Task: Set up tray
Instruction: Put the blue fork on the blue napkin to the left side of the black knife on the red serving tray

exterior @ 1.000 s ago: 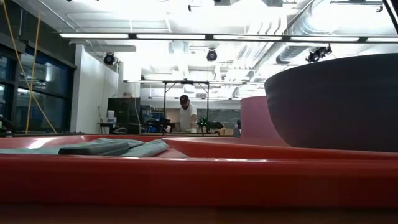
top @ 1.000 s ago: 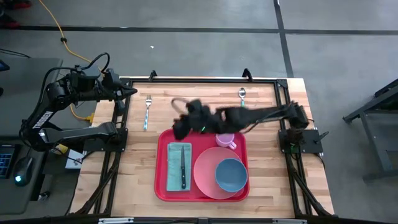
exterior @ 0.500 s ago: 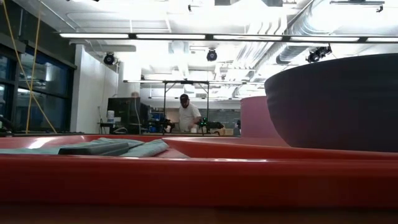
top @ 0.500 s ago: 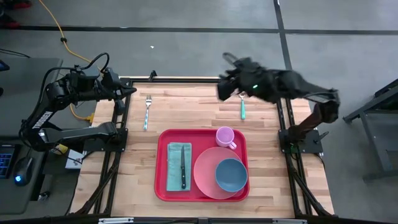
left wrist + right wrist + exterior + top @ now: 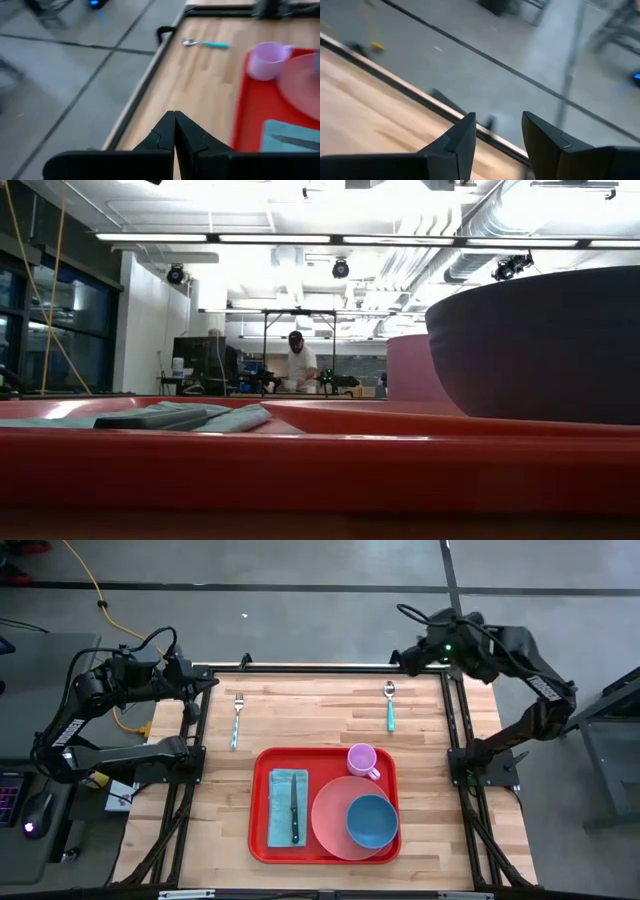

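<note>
We judged the tray point(image 5: 325, 806) nearly set: it lay mid-bench, nearer the front edge, holding napkin point(image 5: 285, 808), knife point(image 5: 295, 810), plate point(image 5: 335, 820), bowl point(image 5: 372, 821) and cup point(image 5: 361, 760). Fork point(image 5: 237, 718) and spoon point(image 5: 390, 705) lay outside on the bench point(image 5: 300, 715). The left gripper point(image 5: 174, 131) was clenched empty at its corner; the right gripper point(image 5: 497, 132), released, hung at the far right corner. Only the low view showed a person point(image 5: 300, 365) beyond.

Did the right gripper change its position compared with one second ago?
Yes. The right gripper was over the tray near the pink cup; it is now at the table's far right corner.
</note>
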`<action>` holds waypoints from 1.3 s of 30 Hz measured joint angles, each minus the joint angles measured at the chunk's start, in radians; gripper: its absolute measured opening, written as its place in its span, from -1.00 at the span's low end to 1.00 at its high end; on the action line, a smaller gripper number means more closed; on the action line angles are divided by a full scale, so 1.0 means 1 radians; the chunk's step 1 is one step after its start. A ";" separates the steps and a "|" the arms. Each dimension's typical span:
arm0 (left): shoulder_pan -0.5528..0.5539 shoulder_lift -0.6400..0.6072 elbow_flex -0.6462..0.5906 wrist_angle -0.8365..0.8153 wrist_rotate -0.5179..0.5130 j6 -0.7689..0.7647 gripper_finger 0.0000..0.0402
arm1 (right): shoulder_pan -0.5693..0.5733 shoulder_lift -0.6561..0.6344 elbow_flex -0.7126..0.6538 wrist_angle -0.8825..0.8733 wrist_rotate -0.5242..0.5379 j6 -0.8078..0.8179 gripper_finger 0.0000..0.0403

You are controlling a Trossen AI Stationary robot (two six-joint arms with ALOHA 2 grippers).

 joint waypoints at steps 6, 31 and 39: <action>0.000 0.000 0.000 0.008 -0.130 -0.018 -0.83 | -0.092 -0.045 0.000 -0.094 0.037 -0.063 -0.38; 0.000 0.003 -0.169 -0.194 -0.384 -0.502 -0.83 | -0.117 -0.245 -0.001 -0.116 0.008 -0.075 -1.00; 0.000 0.022 -0.310 -0.156 -0.257 -0.623 -0.81 | -0.117 -0.287 -0.002 -0.116 0.041 -0.086 -1.00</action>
